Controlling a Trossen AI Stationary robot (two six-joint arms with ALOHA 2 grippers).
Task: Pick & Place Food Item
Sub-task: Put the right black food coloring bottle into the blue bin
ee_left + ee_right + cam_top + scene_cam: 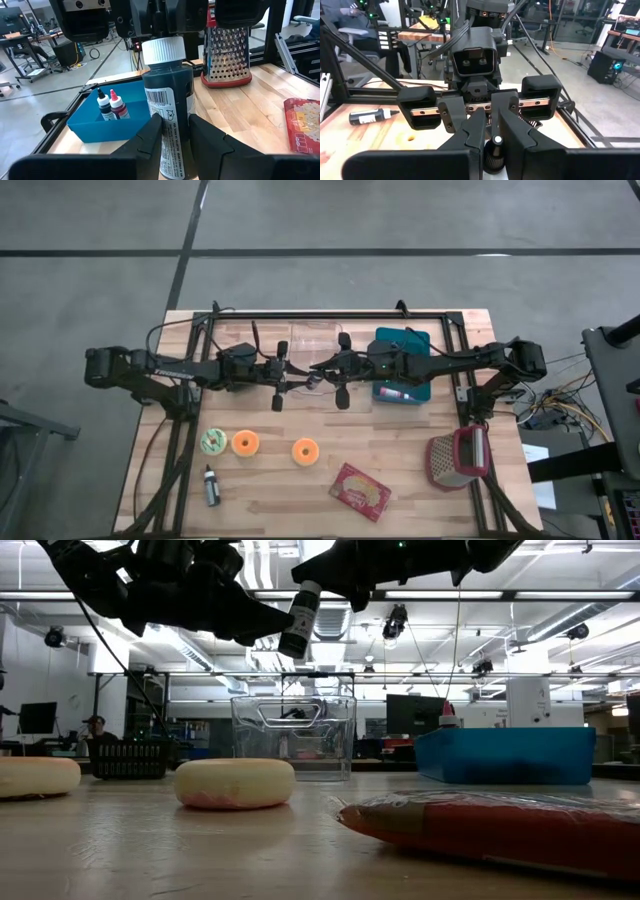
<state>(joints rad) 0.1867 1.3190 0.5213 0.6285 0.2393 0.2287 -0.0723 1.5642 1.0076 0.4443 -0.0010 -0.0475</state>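
A dark bottle (169,100) with a white cap and a barcode label hangs above the table's middle, between my two grippers (312,377). My left gripper (175,131) comes from the table's left and is shut on the bottle's body. My right gripper (491,131) comes from the right and is shut on the small black ribbed tip (495,150) on top of the cap. In the low view the bottle (300,620) is tilted, with its top toward the right. My left gripper pinches the bottle's labelled body (172,127) between its two fingers, which come about level from the table's left and lie across the bottle. The bottle is lifted clear of the table, steep and slightly tilted, and its bottom end (293,646) sticks out below the fingers. My right gripper pinches the black ribbed tip (495,148) at the bottle's top end between its two fingers. The fingers come about level from the table's right. The left gripper faces it close by, lower on the same bottle.
A blue bin (420,345) with small bottles and a clear container (315,340) stand at the far side. Three donuts (245,443), a small dark bottle (210,485), a red snack packet (360,491) and a grater (458,457) are on the near half.
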